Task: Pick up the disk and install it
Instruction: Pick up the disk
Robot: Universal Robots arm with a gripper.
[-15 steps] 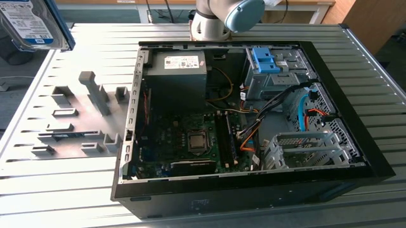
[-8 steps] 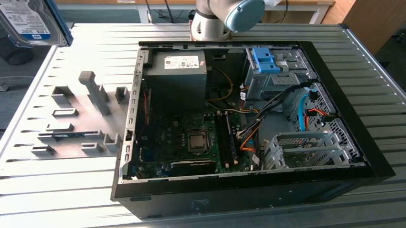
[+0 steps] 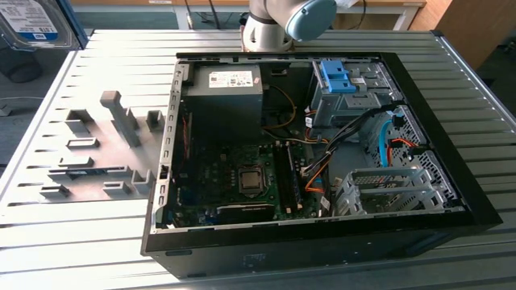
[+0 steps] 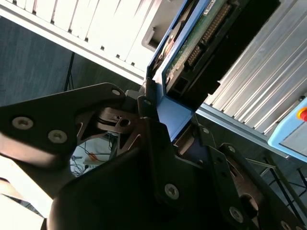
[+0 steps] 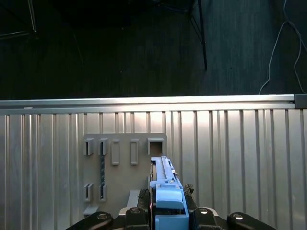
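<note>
Gripper [image 4: 172, 117] jaws clamp the blue bracket of the disk [image 4: 211, 33], holding it raised above the grey holder rack [image 5: 124, 158] at the exterior view's left of the slatted table [image 3: 81, 241]. Pick-up looks done. Installing remains: the open computer case [image 3: 475, 199] lies well apart, toward the exterior view's right.

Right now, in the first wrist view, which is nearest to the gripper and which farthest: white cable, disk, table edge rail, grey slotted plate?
1. Disk: clamped in the gripper.
2. Grey slotted plate: just behind the disk.
3. Table edge rail: past the plate.
4. White cable: beyond the rail, farthest.
</note>
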